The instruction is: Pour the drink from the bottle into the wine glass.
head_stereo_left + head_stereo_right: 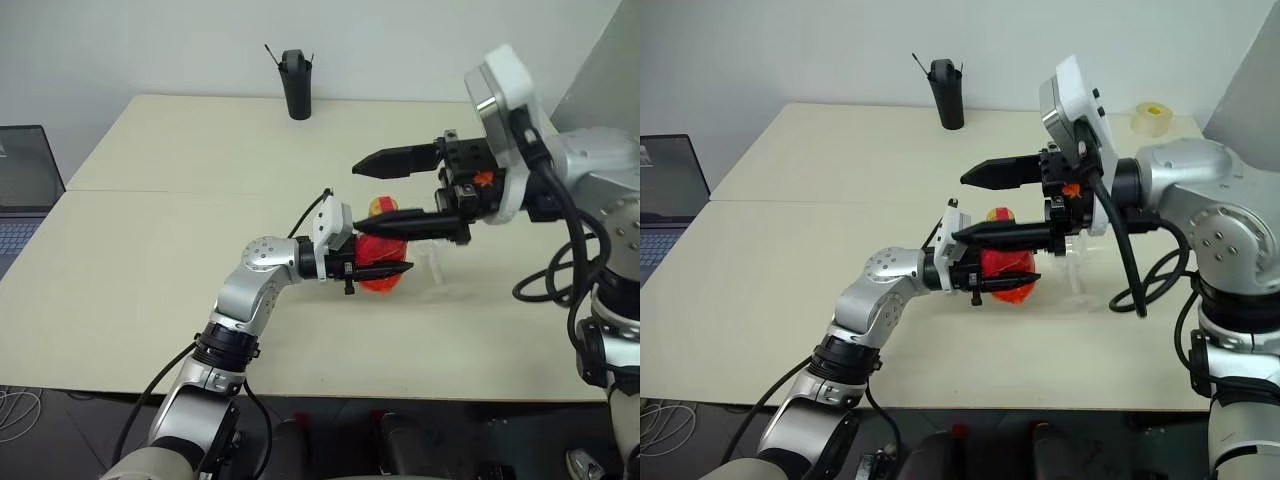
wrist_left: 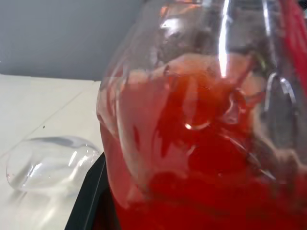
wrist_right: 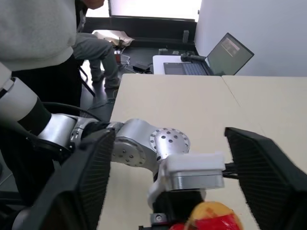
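The left gripper (image 1: 385,268) clamps the unlabelled bottle (image 1: 380,262) of red drink (image 2: 192,158) near centre, the right gripper (image 1: 385,190) gaping empty at its twelve o'clock.

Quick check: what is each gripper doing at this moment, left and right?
Left gripper: shut on the bottle of red drink.
Right gripper: open, holding nothing, its fingers spread above the bottle's cap.

a pale beige table (image 1: 150,270) stands against a plain white wall (image 1: 150,45), laptop (image 1: 25,190) alongside.
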